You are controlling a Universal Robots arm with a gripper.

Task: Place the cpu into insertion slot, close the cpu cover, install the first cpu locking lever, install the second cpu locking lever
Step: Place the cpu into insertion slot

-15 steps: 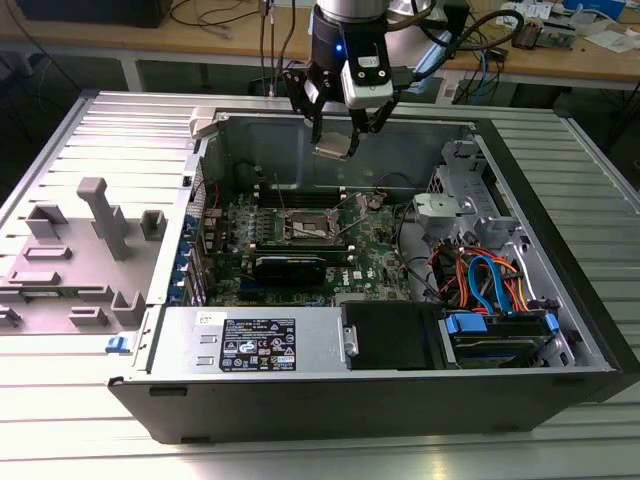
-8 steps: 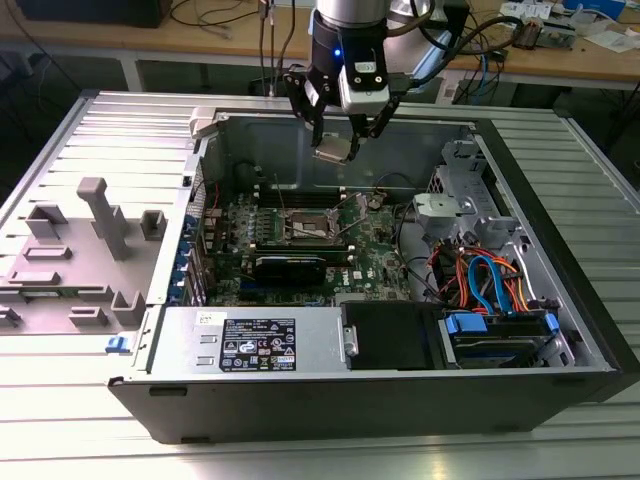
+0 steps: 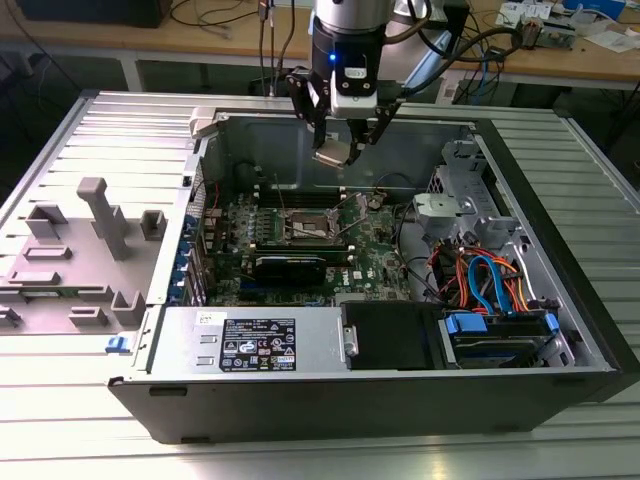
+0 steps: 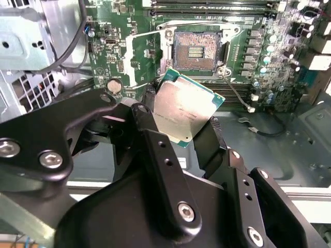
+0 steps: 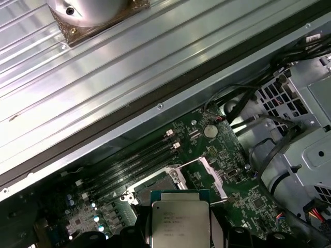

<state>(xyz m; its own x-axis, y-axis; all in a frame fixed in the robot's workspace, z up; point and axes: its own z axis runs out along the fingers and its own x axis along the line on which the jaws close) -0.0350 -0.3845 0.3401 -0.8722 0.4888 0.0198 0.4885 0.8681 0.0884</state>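
Note:
My gripper (image 3: pixel 337 150) is shut on the cpu (image 3: pixel 335 153), a flat silver-topped chip on a green base, and holds it tilted in the air above the open computer case. In the second wrist view the cpu (image 4: pixel 183 111) sits between two black fingers (image 4: pixel 150 106), short of the insertion slot (image 4: pixel 199 50). That slot is bare, with its contact field showing. The cpu cover (image 4: pixel 164 54) stands swung open beside it. The first wrist view has the cpu (image 5: pixel 180 219) level, with the slot (image 5: pixel 155 187) and the raised cover (image 5: pixel 213 176) just beyond it. The slot (image 3: pixel 303 228) lies below and nearer than the gripper.
Long black memory slots (image 3: pixel 290 192) run behind the socket, and a black card (image 3: pixel 290 266) lies in front. A power supply (image 3: pixel 255 342) and a drive bay with blue and orange cables (image 3: pixel 490 285) fill the case's near side. A grey plastic fixture (image 3: pixel 95 235) stands at the exterior view's left.

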